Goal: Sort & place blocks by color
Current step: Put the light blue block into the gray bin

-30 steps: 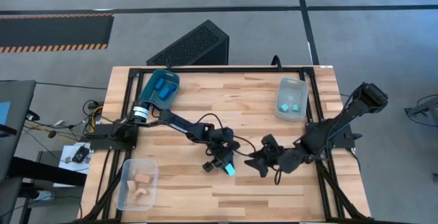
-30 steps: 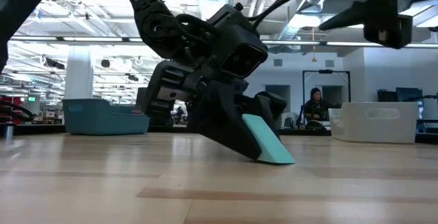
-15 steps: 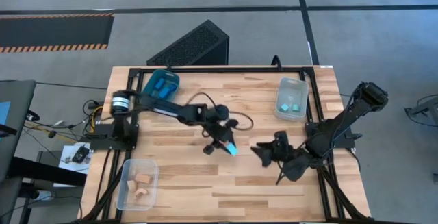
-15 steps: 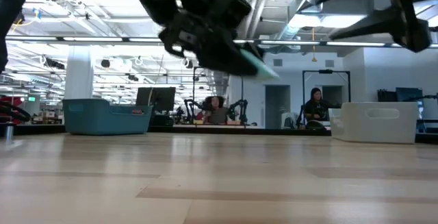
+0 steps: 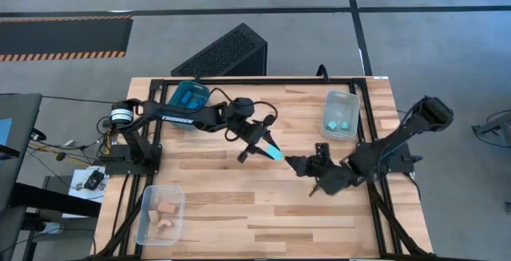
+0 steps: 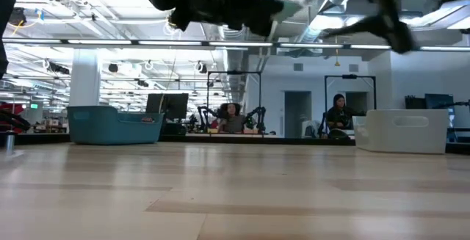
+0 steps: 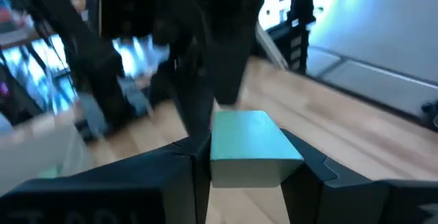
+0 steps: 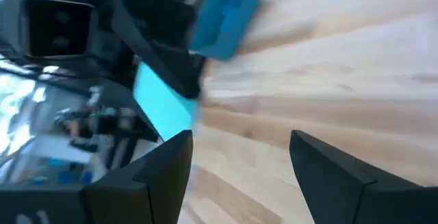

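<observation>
Here the left gripper was above the middle of the table, closed on a cyan block. The right gripper was near it, fingers wide apart and empty.

The left hand has lifted the cyan block off the table and carried it toward the right hand.

Grey tiled floor, striped hazard mat, bright ceiling lights.
</observation>
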